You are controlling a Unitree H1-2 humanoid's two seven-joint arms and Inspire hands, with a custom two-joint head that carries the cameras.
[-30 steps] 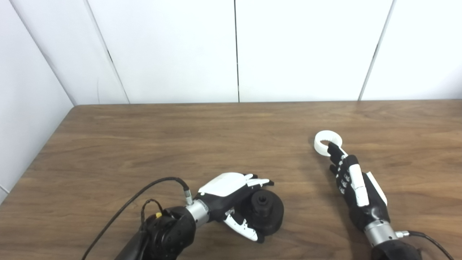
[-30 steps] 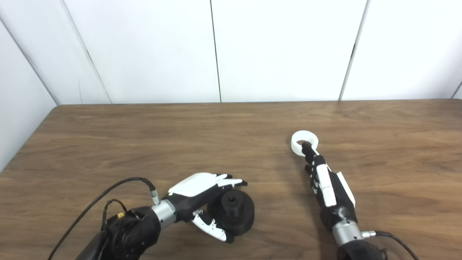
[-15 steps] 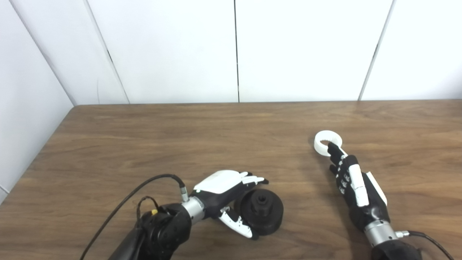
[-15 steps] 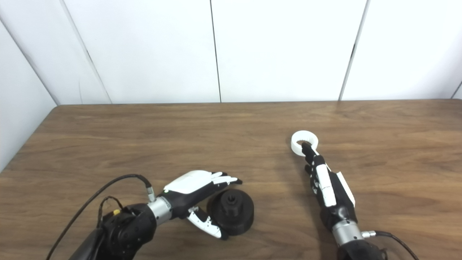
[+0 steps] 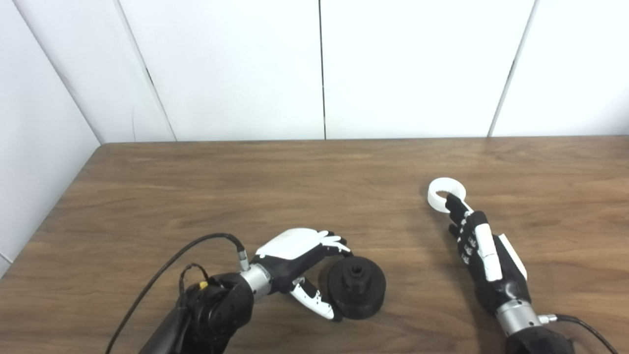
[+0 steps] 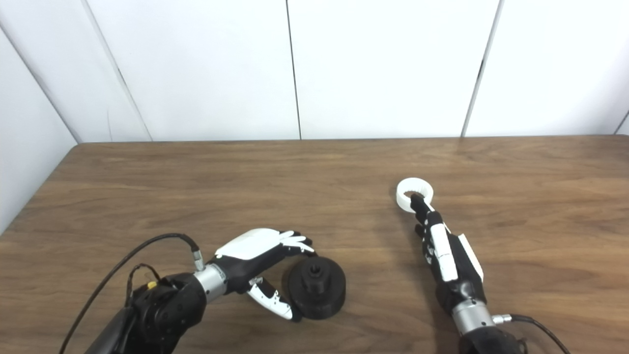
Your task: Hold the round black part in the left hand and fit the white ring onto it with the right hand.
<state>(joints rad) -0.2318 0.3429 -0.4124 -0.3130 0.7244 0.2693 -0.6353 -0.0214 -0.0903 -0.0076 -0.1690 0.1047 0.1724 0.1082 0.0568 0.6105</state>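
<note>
Fingers (image 5: 330,240) apart beside round black part (image 5: 357,289), brown wooden table (image 5: 275,187).

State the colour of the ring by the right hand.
White; the ring shows best in the right eye view.

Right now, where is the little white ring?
The white ring lies flat on the right side of the wooden table, at the fingertips of the right hand, far from the round black part.
</note>
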